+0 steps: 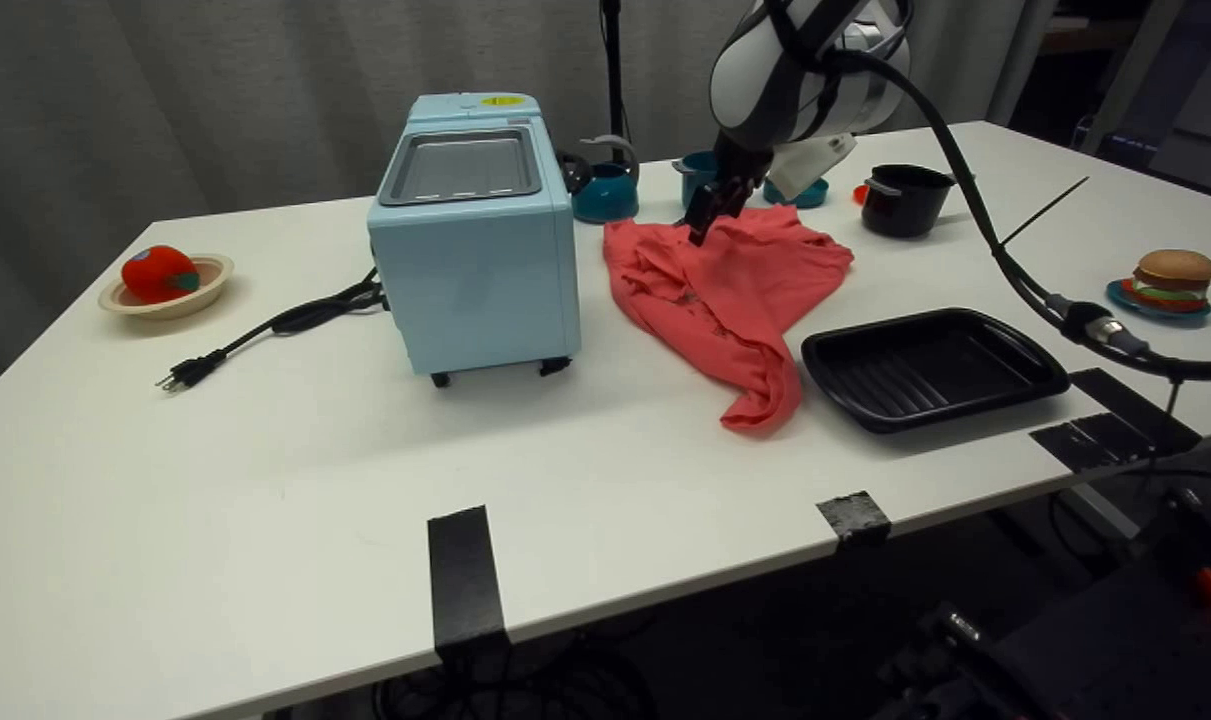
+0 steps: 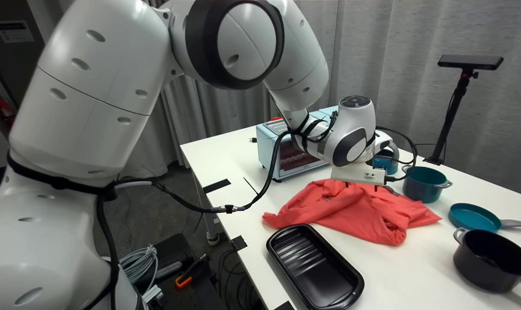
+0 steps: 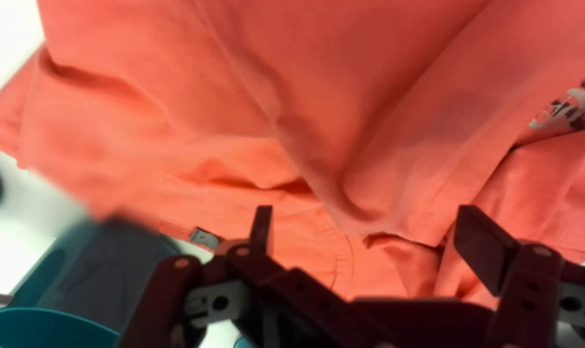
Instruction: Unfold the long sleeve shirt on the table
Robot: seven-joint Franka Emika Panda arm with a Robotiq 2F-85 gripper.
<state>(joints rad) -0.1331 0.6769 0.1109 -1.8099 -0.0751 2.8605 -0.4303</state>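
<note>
While a red shirt (image 1: 730,290) lies bunched toward the table's (image 1: 295,480) far edge, the wide-spread gripper (image 3: 366,215), holding nothing, hangs over it, presumably to pull folds flat.

There's a blue toaster oven (image 1: 480,270), a teal kettle (image 1: 606,195) near it, plus a black baking pan (image 1: 955,368), a burger (image 1: 1173,272) on a plate (image 1: 1118,294) and some red thing (image 1: 157,273) in a beige bowl (image 1: 170,307).

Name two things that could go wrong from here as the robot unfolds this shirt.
The open gripper might pinch several layers at once, because the shirt lies bunched beneath it. Spreading the shirt could also shove the black tray or the teal pot, both close beside it.
</note>
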